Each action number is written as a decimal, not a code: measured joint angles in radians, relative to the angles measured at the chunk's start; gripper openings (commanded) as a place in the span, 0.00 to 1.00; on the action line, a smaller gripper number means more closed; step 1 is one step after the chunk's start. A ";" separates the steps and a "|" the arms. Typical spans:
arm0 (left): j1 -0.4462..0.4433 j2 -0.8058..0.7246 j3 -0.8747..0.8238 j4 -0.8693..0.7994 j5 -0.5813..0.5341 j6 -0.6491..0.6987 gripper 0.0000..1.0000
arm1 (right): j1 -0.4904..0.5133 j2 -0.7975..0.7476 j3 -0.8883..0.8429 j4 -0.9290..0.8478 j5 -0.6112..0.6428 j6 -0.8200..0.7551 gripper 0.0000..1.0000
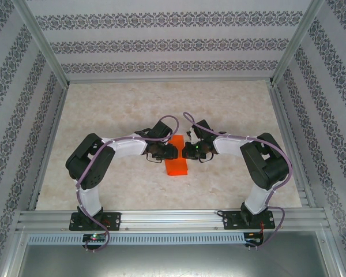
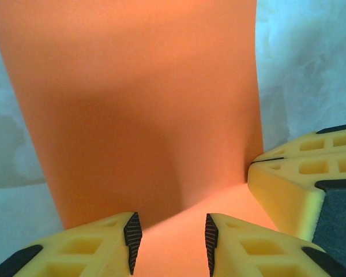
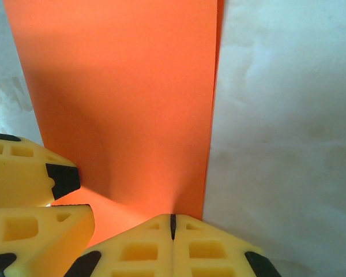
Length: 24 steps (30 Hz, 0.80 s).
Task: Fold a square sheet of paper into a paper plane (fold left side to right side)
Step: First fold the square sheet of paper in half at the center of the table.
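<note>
The square sheet of paper (image 1: 176, 164) lies on the table between the two grippers as a narrow, bright orange strip folded lengthwise. My left gripper (image 1: 168, 151) hovers low over its left part, jaws open, and the flat paper (image 2: 138, 104) shows through the gap between the fingertips of my left gripper (image 2: 170, 242). My right gripper (image 1: 190, 151) is shut, and in its wrist view my right gripper (image 3: 173, 222) rests its closed tips on the paper (image 3: 121, 98) just inside the right edge. Each wrist view also catches the other gripper's yellow fingers (image 2: 300, 184) (image 3: 29, 179) close by.
The pale marbled tabletop (image 1: 121, 109) spreads around the paper. Patterned walls and an aluminium frame (image 1: 52, 144) enclose it on three sides. Both arm bases stand on the rail (image 1: 173, 219) at the near edge.
</note>
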 measured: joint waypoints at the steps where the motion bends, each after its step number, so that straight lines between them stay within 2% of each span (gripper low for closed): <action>1: 0.002 -0.003 -0.005 0.005 0.003 0.000 0.40 | 0.000 0.000 0.000 -0.002 0.000 0.000 0.05; 10: 0.005 -0.009 -0.017 0.023 0.014 0.000 0.39 | 0.000 0.002 0.005 -0.008 0.000 -0.003 0.05; 17: 0.125 -0.134 -0.111 -0.045 -0.008 0.011 0.33 | 0.000 0.003 0.006 -0.010 0.000 -0.006 0.05; 24: 0.126 -0.180 -0.108 0.020 0.060 0.019 0.30 | 0.000 0.003 0.008 -0.014 0.000 -0.006 0.05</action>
